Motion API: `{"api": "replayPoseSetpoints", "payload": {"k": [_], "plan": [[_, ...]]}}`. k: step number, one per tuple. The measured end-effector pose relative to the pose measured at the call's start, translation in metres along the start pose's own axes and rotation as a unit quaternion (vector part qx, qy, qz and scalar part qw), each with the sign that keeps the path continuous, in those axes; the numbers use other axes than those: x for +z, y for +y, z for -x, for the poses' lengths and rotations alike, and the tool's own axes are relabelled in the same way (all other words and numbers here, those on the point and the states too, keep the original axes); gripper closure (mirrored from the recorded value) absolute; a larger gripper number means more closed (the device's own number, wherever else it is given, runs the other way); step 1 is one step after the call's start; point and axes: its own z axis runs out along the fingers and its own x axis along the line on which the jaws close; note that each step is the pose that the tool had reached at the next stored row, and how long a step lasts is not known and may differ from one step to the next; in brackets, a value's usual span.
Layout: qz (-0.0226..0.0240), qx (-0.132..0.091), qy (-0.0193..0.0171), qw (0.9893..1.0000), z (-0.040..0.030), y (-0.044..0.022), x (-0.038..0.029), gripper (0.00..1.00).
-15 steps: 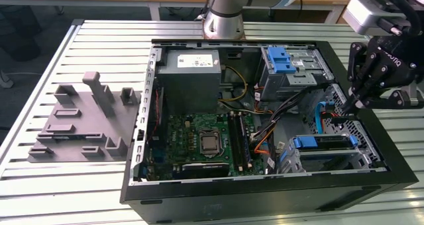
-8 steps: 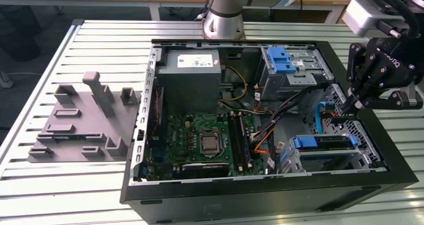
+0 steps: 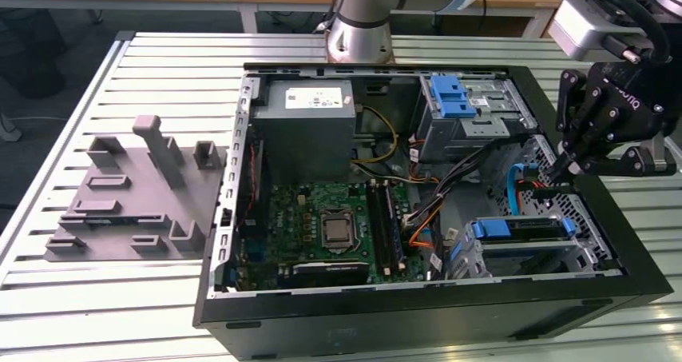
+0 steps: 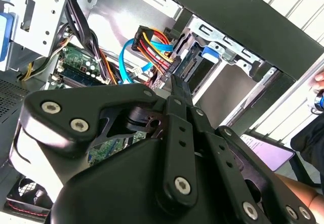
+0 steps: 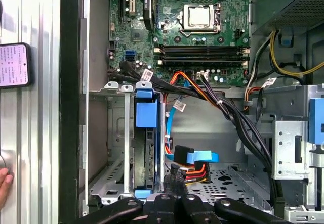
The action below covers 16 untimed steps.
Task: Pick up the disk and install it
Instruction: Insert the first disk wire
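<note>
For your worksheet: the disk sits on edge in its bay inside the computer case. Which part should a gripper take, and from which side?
Probably the blue bracket tab on the disk: it stands exposed at the bay's open top, while cage walls cover the flat faces. Come from above, through the case's open side.

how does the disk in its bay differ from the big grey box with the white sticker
The disk is slim, edged by a blue bracket, and sits in a metal bay at the exterior view's right; the grey box is far bulkier, plain grey with a small white sticker, and sits at the case's far corner. Both sit inside the open case.
</note>
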Motion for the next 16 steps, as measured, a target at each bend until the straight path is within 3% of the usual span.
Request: {"api": "replayPoseSetpoints", "payload": {"k": [4,7,13,14,16], "plan": [[0.0000,0.000,-0.0001,1.0000,0.0000,0.0000,0.0000,0.89],[0.0000,0.000,-0.0001,1.0000,0.0000,0.0000,0.0000,0.76],[0.0000,0.000,-0.0002,1.0000,0.0001,0.0000,0.0000,0.75],[0.0000,0.000,-0.0002,1.0000,0.0000,0.0000,0.0000,0.69],[0.0000,0.000,-0.0002,1.0000,0.0000,0.0000,0.0000,0.69]]}}
